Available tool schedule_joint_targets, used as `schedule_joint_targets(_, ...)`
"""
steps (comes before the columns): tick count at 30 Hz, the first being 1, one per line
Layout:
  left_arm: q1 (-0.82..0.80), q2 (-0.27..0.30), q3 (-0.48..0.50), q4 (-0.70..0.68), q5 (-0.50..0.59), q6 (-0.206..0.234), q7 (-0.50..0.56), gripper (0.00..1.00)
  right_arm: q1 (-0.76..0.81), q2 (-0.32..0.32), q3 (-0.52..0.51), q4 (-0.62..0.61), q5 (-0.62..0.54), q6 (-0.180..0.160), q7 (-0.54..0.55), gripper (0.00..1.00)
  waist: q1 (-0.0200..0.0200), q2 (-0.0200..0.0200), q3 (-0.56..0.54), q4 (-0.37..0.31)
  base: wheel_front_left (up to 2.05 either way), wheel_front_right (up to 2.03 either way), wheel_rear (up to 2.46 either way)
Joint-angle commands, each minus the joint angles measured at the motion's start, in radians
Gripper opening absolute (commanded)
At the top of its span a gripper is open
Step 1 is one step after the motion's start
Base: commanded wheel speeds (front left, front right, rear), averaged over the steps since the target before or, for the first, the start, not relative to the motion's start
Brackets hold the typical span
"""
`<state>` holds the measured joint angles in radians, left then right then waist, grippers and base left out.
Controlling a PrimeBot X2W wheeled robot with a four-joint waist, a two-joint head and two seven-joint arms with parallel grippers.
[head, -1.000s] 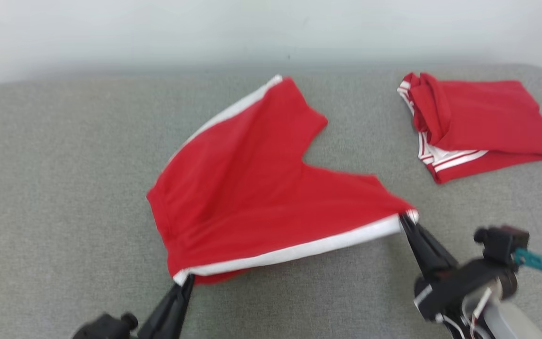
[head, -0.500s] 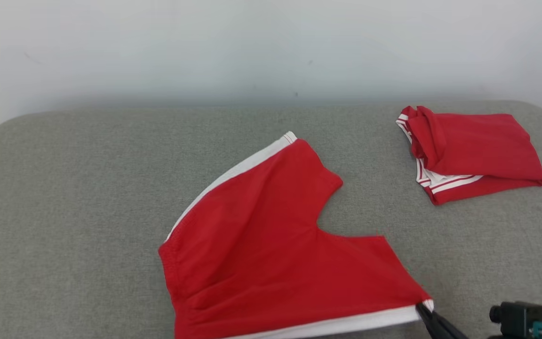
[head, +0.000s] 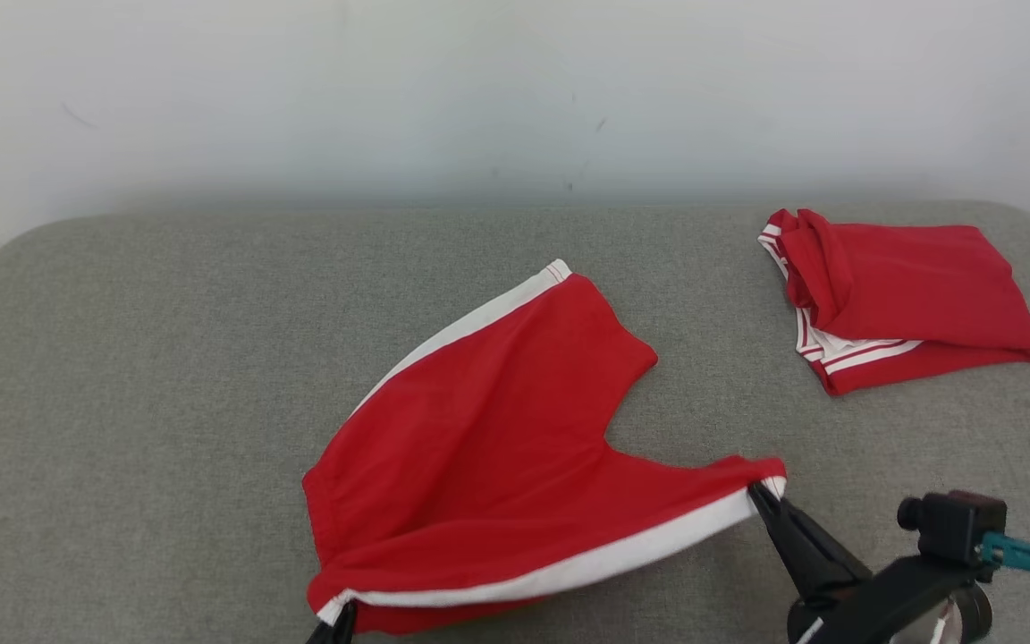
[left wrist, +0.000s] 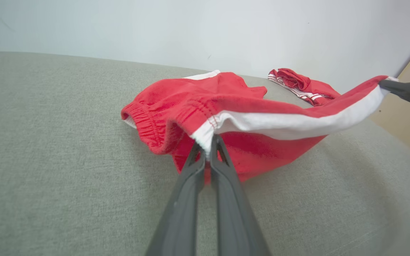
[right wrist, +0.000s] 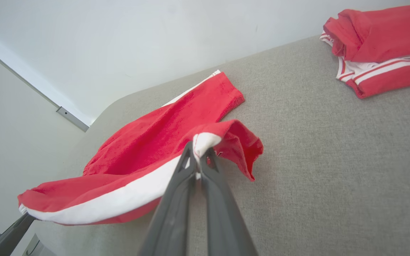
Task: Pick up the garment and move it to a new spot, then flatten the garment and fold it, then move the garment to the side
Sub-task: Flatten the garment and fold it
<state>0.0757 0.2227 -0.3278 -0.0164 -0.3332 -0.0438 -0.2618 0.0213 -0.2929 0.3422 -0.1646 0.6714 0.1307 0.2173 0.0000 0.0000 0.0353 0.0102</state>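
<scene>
Nearest me, the left claw (left wrist: pixel 208 147) is pinching shut on the waistband corner of the red shorts (head: pixel 497 429), right where the white side stripe (head: pixel 569 563) begins. The right claw (right wrist: pixel 198 151) is clamping the other end of that stripe at the leg hem. Between the two, the near edge is hanging lifted and fairly taut above the grey upholstered surface (head: pixel 166 358), while the rest of the shorts is sloping down and the far leg is lying flat near the middle. Further back on the right, well apart, a second red garment (head: pixel 917 286) with white trim is sitting folded, and a pale wall (head: pixel 390 89) is rising behind it. By my reckoning the pick-up is done and the robot is folding the shorts. Flattening isn't perfect, since creases are showing near the waistband, and the shift to the side is waiting
</scene>
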Motion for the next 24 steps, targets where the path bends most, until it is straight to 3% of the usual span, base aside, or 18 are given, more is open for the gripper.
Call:
schedule_joint_targets(1, -0.026, 0.005, 0.01, 0.001, 0.01, -0.009, -0.004, 0.0, -0.04, 0.01, 0.003, 0.018, -0.009, 0.0, -0.008, 0.0, 0.0, 0.0, 0.001, 0.001, 0.0, 0.0, 0.0)
schedule_joint_targets(9, -0.173, 0.034, 0.046, 0.056, -0.004, -0.044, -0.004, 0.0, -0.286, 0.025, 0.033, 0.169, -0.015, 0.0, -0.028, 0.0, 0.0, 0.0, 0.041, 0.004, 0.0, 0.0, 0.0)
schedule_joint_targets(17, -0.347, 0.063, 0.061, 0.165, -0.042, -0.068, 0.003, 0.0, -0.632, 0.059, 0.117, 0.458, -0.004, 0.0, -0.046, 0.0, 0.0, 0.0, 0.132, 0.007, 0.0, 0.0, 0.0)
schedule_joint_targets(24, -0.48, 0.078, 0.033, 0.261, -0.066, -0.08, 0.008, 0.0, -0.89, 0.133, 0.187, 0.734, 0.005, 0.0, -0.089, 0.0, 0.0, 0.0, 0.224, 0.021, 0.0, 0.0, 0.0)
